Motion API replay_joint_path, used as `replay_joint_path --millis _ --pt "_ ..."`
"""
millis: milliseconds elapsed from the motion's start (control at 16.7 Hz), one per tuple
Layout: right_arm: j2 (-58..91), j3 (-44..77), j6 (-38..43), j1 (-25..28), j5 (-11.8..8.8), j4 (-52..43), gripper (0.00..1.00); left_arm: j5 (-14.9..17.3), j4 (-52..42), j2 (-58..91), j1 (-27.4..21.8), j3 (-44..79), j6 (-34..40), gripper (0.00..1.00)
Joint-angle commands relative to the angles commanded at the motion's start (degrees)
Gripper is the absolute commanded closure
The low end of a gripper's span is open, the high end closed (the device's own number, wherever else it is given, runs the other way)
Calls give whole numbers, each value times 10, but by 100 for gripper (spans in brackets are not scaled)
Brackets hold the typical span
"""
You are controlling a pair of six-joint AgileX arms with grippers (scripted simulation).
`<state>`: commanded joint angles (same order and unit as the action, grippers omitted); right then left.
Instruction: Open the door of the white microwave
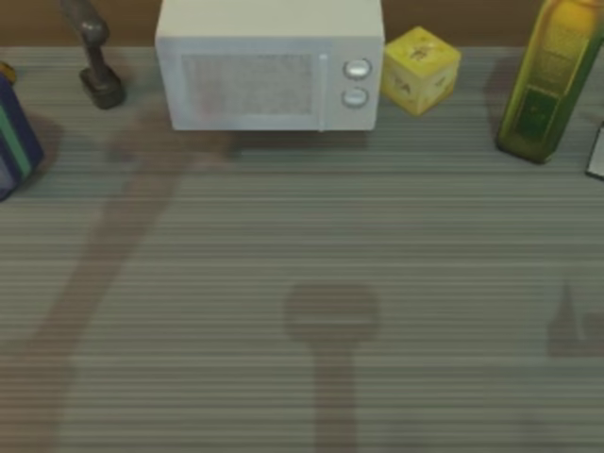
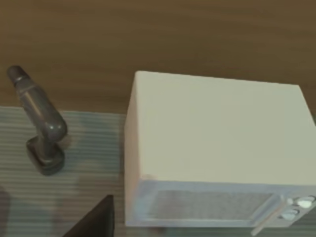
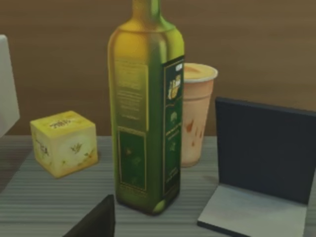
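The white microwave (image 1: 269, 61) stands at the back of the table, left of centre. Its door (image 1: 250, 90) with the grey mesh window lies flush with the front, and two silver knobs (image 1: 356, 81) sit to its right. In the left wrist view the microwave (image 2: 212, 143) is seen from above and in front of its left side, with a thin handle (image 2: 266, 223) along the door's knob-side edge. Only a dark part of my left gripper (image 2: 96, 219) shows, apart from the microwave and a grey handled tool. A dark part of my right gripper (image 3: 96, 219) shows in front of the green bottle. Neither arm appears in the top view, only shadows.
A grey handled tool (image 1: 94, 57) stands left of the microwave. A yellow cube (image 1: 421, 69) sits at its right and a tall green bottle (image 1: 552, 80) farther right. An orange cup (image 3: 195, 113) and a dark hinged panel (image 3: 261, 173) stand by the bottle. A blue box (image 1: 14, 132) is at the left edge.
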<state>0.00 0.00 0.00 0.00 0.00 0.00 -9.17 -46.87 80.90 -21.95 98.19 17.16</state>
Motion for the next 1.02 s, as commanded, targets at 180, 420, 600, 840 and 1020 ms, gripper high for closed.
replay_joint_path --millis 180,420,600,840,1020 --pt "0 0 0 0 0 0 0 -19 -81 151 -38 183 39 0" --pt "0 0 0 0 0 0 0 -43 -186 344 -84 396 88 0" --pt "0 0 0 0 0 0 0 -59 -258 474 -112 523 118 0" --pt "0 0 0 0 0 0 0 -76 -333 607 -138 637 147 0" --pt "0 0 0 0 0 0 0 -82 -363 659 -147 677 157 0"
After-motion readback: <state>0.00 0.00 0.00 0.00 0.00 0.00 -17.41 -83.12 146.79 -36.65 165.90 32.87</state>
